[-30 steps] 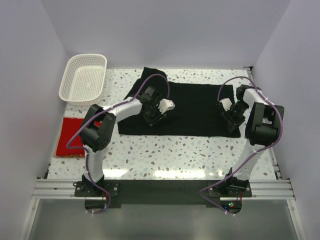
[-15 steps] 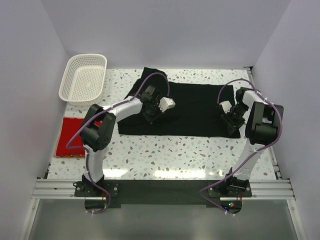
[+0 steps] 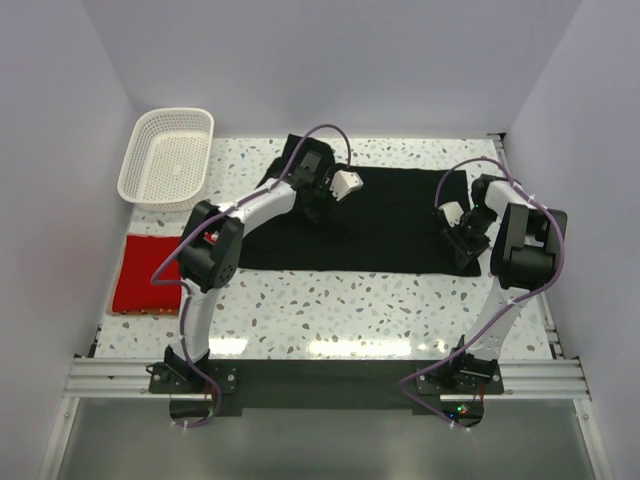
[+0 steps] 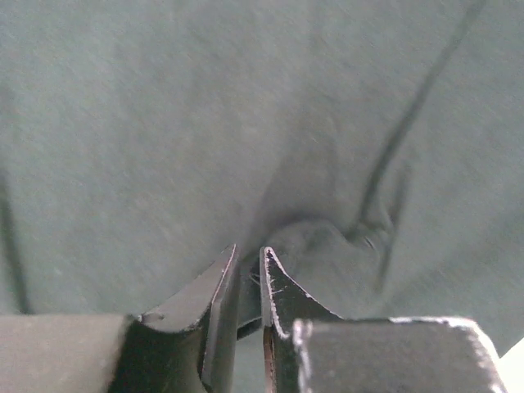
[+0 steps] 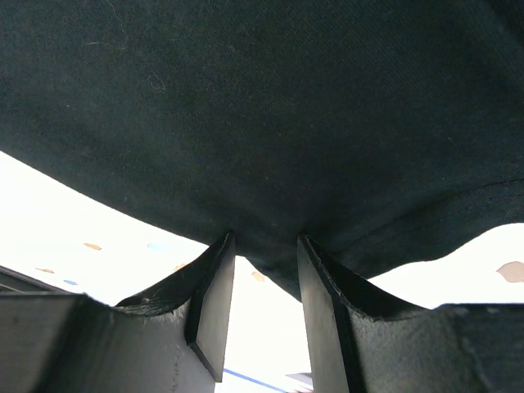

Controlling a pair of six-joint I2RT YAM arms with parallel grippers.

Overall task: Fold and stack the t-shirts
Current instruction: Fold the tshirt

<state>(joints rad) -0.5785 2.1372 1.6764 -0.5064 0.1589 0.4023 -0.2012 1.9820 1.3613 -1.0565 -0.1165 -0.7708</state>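
Observation:
The black t-shirt (image 3: 395, 222) lies spread flat across the back of the table. My left gripper (image 3: 322, 207) points down onto its left half. In the left wrist view its jaws (image 4: 248, 262) stand a narrow slit apart, pinching a small pucker of the black t-shirt (image 4: 246, 123). My right gripper (image 3: 462, 240) is at the shirt's right edge. There the hem of the black t-shirt (image 5: 286, 106) dips between the tips of the right gripper (image 5: 264, 246), lying on the table. The red t-shirt (image 3: 145, 275) lies folded at the left edge, apart from both grippers.
A white lattice basket (image 3: 126, 175) stands at the back left, just behind the red shirt. Bare speckled table (image 3: 350, 300) runs between the black shirt and the arm bases. White walls close in the left, back and right sides.
My left gripper has moved toward the back of the table over the black shirt, its jaws closing tighter on the way. The right gripper has stayed put.

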